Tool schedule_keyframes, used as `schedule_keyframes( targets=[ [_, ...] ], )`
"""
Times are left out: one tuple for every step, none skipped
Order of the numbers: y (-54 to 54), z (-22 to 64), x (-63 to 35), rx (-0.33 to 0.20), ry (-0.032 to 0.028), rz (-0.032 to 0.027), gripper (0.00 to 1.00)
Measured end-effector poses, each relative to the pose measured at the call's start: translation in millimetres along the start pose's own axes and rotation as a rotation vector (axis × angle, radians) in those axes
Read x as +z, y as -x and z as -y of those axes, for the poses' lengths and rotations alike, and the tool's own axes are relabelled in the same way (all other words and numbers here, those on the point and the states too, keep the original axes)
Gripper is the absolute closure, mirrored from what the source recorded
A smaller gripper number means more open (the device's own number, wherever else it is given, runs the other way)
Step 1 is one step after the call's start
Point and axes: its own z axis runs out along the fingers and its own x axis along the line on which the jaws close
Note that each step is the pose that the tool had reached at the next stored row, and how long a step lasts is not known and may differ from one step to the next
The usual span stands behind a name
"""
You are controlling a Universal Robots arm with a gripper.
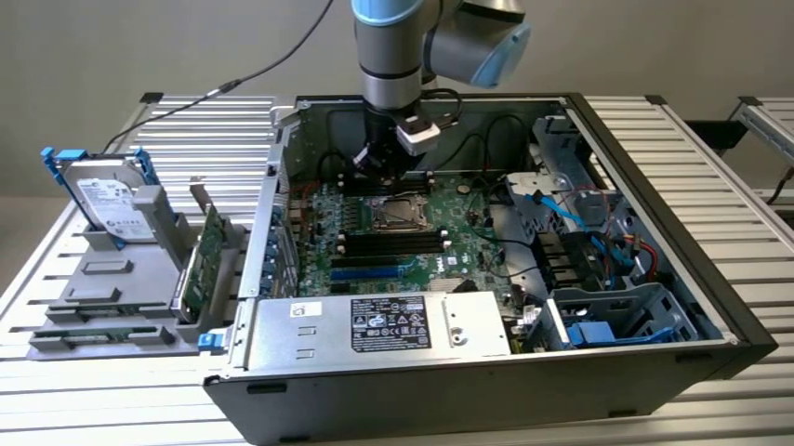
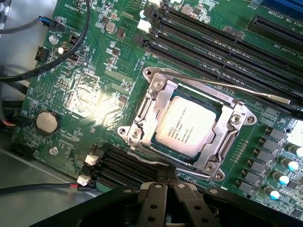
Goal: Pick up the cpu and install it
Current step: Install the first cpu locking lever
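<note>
Open computer case [image 1: 645, 139] with the arm reaching in over the green motherboard [image 2: 94, 94]. The cpu [image 2: 187, 126] lies flat in its socket, silver top facing up, ringed by the metal frame [image 2: 142, 118]. The gripper [image 2: 166, 182] hangs just beside that frame over a row of dark slots, its fingers pressed together with nothing between them.

Step in hand, as judged: seating the chip. It looks square to the socket and level, with no corner riding up. Good practice here is to keep the closed fingers off the silver top, make any contact straight down and light, and avoid sideways drag, since a chip nudged in its socket could bend the contacts beneath. The thin lever [image 2: 236, 90] runs along one side of the frame; whether it is hooked down cannot be told.

Wrist view: printed lettering on the chip, the frame's screws, the long memory slots [image 2: 213, 42], a coin battery [image 2: 48, 121] and glare on the board. Exterior view: the arm's upright reach into the case, the power supply [image 1: 397, 325] along the exterior view's near edge, and, outside the case at the exterior view's left, a hard drive [image 1: 106, 200] and a green card [image 1: 205, 251] standing in a grey holder
</note>
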Motion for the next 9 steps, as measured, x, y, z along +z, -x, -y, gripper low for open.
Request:
schedule_keyframes(
  targets=[
    [-0.2, 0.2, 0.0, 0.0, 0.0024, 0.0014, 0.89],
    [-0.4, 0.5, 0.1, -0.001, 0.0049, 0.0028, 0.89],
    [-0.7, 0.7, 0.1, -0.001, 0.0075, 0.0043, 0.89],
    [-0.9, 0.9, 0.1, -0.001, 0.0096, 0.0056, 0.89],
    [-1.2, 1.2, 0.1, -0.002, 0.0119, 0.0068, 0.89],
    [-1.3, 1.4, 0.0, -0.002, 0.0134, 0.0077, 0.89],
    [-1.4, 1.5, -0.4, -0.003, 0.0139, 0.0081, 0.89],
    [-1.5, 1.6, -1.2, -0.004, 0.014, 0.0083, 0.89],
    [-1.6, 1.7, -1.9, -0.004, 0.0141, 0.0082, 0.89]
  ],
)
